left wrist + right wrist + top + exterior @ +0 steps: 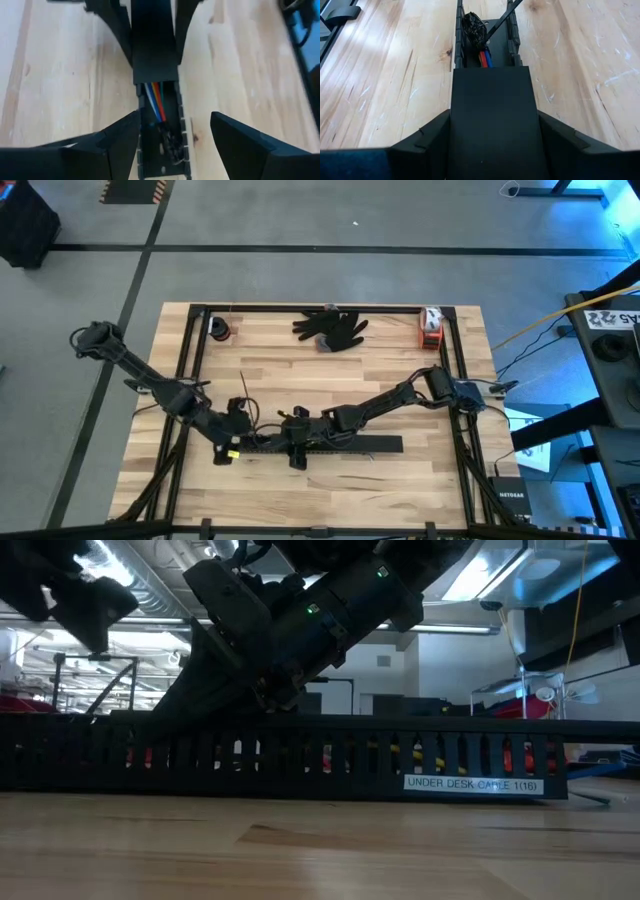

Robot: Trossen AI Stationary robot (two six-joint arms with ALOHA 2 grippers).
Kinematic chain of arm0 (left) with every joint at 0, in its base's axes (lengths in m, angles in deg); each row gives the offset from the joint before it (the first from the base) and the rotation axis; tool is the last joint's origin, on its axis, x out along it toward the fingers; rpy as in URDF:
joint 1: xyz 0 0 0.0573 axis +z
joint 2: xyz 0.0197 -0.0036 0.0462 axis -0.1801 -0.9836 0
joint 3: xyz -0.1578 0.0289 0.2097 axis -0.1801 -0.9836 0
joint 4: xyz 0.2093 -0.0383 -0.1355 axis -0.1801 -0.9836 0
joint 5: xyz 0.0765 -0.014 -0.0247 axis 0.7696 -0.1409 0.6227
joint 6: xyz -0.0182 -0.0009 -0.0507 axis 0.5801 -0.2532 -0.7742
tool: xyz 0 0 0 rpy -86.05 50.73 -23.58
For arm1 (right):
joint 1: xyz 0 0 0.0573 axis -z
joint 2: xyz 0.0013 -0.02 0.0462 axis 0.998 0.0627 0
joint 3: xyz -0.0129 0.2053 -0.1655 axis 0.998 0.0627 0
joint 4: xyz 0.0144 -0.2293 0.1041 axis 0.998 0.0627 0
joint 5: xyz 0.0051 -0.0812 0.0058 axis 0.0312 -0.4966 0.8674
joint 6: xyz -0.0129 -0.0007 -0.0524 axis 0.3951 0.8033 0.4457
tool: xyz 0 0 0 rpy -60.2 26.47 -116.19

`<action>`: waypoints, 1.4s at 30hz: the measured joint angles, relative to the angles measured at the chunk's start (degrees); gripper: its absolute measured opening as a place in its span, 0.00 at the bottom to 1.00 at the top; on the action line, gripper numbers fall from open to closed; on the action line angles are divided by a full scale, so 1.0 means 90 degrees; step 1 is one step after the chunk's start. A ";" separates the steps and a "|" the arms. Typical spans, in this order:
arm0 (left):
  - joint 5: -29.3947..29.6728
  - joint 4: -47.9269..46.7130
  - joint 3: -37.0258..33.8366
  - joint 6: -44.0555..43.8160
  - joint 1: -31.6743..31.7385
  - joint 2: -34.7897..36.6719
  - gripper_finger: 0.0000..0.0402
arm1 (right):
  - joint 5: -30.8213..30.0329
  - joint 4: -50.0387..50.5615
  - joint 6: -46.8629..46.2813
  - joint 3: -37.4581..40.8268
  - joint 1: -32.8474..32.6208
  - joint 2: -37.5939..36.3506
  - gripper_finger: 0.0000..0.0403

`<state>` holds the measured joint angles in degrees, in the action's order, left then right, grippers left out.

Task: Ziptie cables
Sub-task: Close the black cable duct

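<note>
- Your right gripper (pixel 495 116) straddles the black slotted channel (pixel 350 445) where its cover (pixel 492 120) is on. A finger is pressed to each side wall, so it is clenched on the channel. This looks meant to pin the channel flat on the wooden table (pixel 400 380) while the other arm works.
- Your left gripper (pixel 175 120) sits at the channel's open end. Its fingers (pixel 112 145) are spread with nothing between them but the channel's width, and there is a visible gap on one side, so it holds nothing.
- The cover stops short of that end, leaving the trough bare, probably so the wires can be reached from above.
- The cables (pixel 155 102) lie inside the uncovered stretch of trough. White, blue and orange-red strands run out from under the cover's edge and finish in a dark tangle of ends (pixel 472 25).
- A thin dark strip (pixel 500 20) slants across the trough over those ends. You cannot tell whether it wraps around them.
- On the high view, the cables lie at about 3 o'clock from the left gripper, just beside it. They are at about 9 o'clock from the right gripper, close by. Neither gripper touches them.
- A black glove (pixel 332 328) lies well apart at 12 o'clock from the cables, near the table's far edge.
</note>
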<state>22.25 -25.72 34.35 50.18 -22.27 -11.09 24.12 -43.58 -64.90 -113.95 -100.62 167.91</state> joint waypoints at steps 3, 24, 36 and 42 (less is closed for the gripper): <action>0.0010 0.0024 0.0000 -0.0152 0.0012 -0.0254 0.59 | -0.0002 0.0002 0.0000 0.0000 0.0000 0.0000 0.57; 0.0123 0.1186 -0.0267 0.0341 0.0031 -0.0897 0.59 | -0.0011 -0.0002 -0.0003 0.0000 -0.0002 0.0001 0.57; 0.0121 0.1279 -0.0418 0.0032 0.0182 -0.1440 0.59 | -0.0125 -0.0007 -0.0011 0.0000 -0.0007 0.0001 0.57; -0.0216 0.1393 -0.0425 0.0014 0.0108 -0.1462 0.59 | -0.0108 -0.0002 0.0009 0.0000 -0.0005 0.0001 0.57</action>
<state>20.30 -13.18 30.52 50.31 -21.29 -24.25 23.14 -43.59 -64.82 -113.95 -100.67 167.92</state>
